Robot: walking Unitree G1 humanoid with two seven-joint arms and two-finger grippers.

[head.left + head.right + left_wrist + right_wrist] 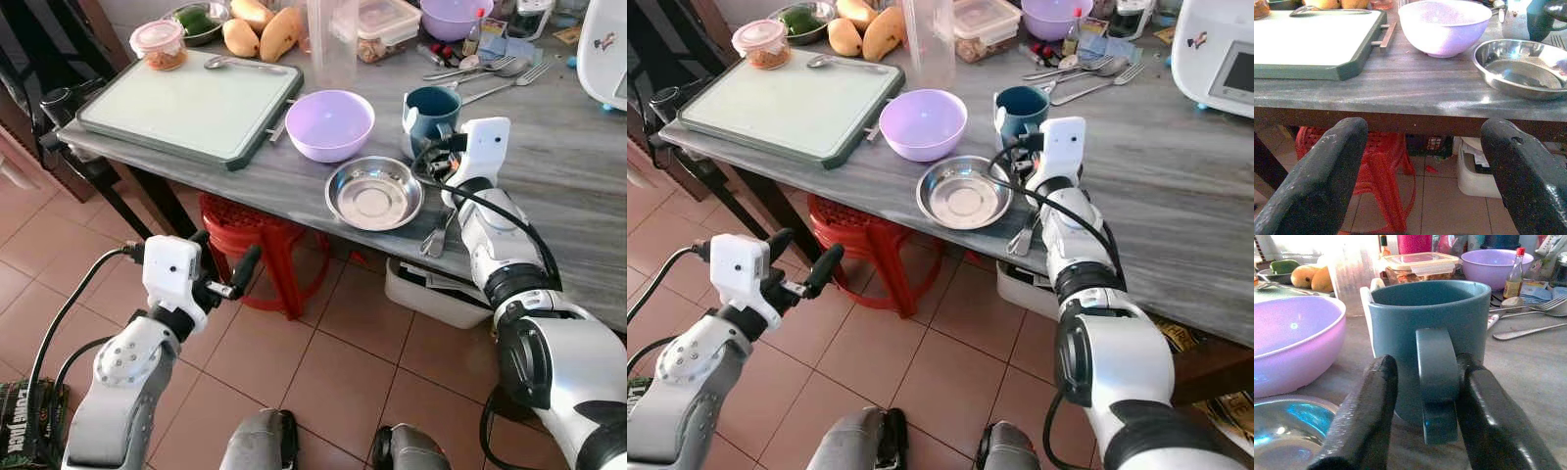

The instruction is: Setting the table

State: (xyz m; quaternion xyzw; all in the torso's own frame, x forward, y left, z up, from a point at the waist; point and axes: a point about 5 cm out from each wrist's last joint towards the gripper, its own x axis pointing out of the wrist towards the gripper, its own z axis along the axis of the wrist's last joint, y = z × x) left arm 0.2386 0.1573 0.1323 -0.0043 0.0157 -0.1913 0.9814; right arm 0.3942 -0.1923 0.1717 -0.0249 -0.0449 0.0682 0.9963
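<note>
At the bottom of the left eye view, the robot's own feet [265,443] are showing over the tiled floor [323,362]. In the lower left of that frame the left gripper [227,266] is held out in front of the table edge, its fingers [1317,176] spread wide with nothing between them; beyond it a red plastic stool [265,245] is standing under the table.

Running up the right side of the frame, the right arm is reaching onto the grey table [549,186], and the right gripper [1422,401] is sitting at the blue mug [429,110] just right of centre. In the right wrist view its two fingers are straddling the mug's handle [1437,382], one on each side, close against it without being fully closed. A fork [438,235] is lying at the near table edge beside the arm.

Left of the mug, a steel dish [374,192] is resting near the table edge, and a lilac bowl [329,124] is sitting just behind it. In the upper left, a green-rimmed tray [186,108] is carrying a spoon [240,64]. Along the top of the frame, mangoes [260,34], a lidded food box [384,24], a second lilac bowl [453,18] and loose cutlery [490,73] are lying at the far side.
</note>
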